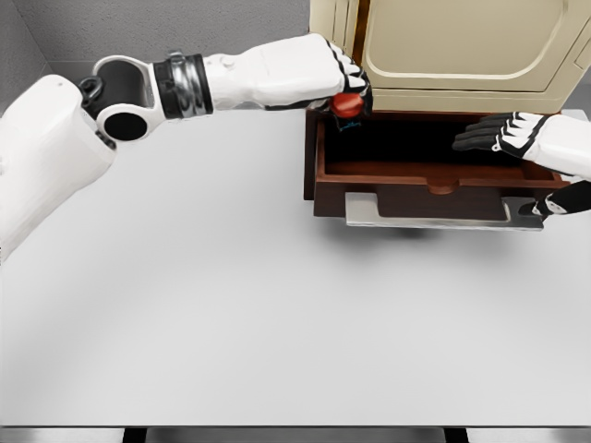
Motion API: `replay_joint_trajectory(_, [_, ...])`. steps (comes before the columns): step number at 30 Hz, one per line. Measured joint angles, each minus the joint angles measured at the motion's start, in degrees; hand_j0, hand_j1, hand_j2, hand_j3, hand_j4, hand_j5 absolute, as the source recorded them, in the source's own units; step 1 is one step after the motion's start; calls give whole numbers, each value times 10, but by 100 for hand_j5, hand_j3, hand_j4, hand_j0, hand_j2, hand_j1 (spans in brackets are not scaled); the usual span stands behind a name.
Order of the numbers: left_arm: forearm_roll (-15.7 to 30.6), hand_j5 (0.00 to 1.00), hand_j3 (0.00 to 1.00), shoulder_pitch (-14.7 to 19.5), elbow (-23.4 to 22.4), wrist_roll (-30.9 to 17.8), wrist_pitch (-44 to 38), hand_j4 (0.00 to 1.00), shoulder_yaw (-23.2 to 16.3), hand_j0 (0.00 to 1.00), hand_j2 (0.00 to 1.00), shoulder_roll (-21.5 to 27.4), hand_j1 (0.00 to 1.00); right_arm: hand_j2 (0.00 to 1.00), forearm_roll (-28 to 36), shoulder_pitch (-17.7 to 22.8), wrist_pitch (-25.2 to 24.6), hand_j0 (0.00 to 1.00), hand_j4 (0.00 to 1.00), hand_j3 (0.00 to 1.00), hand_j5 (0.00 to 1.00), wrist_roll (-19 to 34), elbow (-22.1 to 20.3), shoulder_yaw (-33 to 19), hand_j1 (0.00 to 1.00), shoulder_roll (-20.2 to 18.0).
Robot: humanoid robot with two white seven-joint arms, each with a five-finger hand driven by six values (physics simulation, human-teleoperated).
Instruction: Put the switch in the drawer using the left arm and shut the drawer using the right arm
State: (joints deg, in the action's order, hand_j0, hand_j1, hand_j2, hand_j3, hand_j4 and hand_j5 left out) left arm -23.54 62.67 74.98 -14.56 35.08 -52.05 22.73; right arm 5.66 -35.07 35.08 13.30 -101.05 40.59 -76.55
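We see the left hand [319, 69] reaching across from the picture's left, its white arm stretched over the far part of the grey tabletop [231, 305], with the fist sitting just above the left rear corner of the open drawer [434, 171]. Its fingers [355, 83] are curled tightly around the switch [347, 104], a small red, rounded piece that pokes out below the knuckles, with a dark bit beneath it that we cannot make out clearly. The switch hangs over the drawer's left edge, at the border of its dark interior; whether it touches the wood we cannot tell. The drawer is a dark brown wooden box pulled out from under a cream-coloured cabinet [462, 46], and a flat metallic handle [434, 212] runs along its front. The right hand [499, 134] comes in from the picture's right and lies over the right part of the drawer's opening, its black-tipped fingers [476, 137] extended and loosely spread, holding nothing. A dark part of the right arm shows near the handle's right end.
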Motion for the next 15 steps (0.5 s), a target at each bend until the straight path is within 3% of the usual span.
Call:
replay_joint_trajectory(3, [7,58,58,10,-2,-3,-4,58,-3,58,58,-15,58,100,0,1,0,100,100,100,100,0,0,0,100,0])
replay_joint_trajectory(5, [16,85,85,11,-3,-5,-7,85,-3,85,85,-21,85,100,0,0,0,100,100,100,100,0,0,0,100,0])
replay_joint_trajectory(6, [21,96,96,11,-3,-5,-9,96,-3,96,96,-24,96,100,0,0,0,100,100,100,100,0,0,0,100,0])
replay_joint_trajectory(7, [22,100,100,11,-2,-5,-9,100,-3,100,100,-28,100,100,0,0,0,100,100,100,100,0,0,0,100,0])
replay_joint_trajectory(15, [-7,100,100,15,-9,-3,-8,100,1,100,100,-34,100,100,0,1,0,100,100,100,100,0,0,0,100,-1])
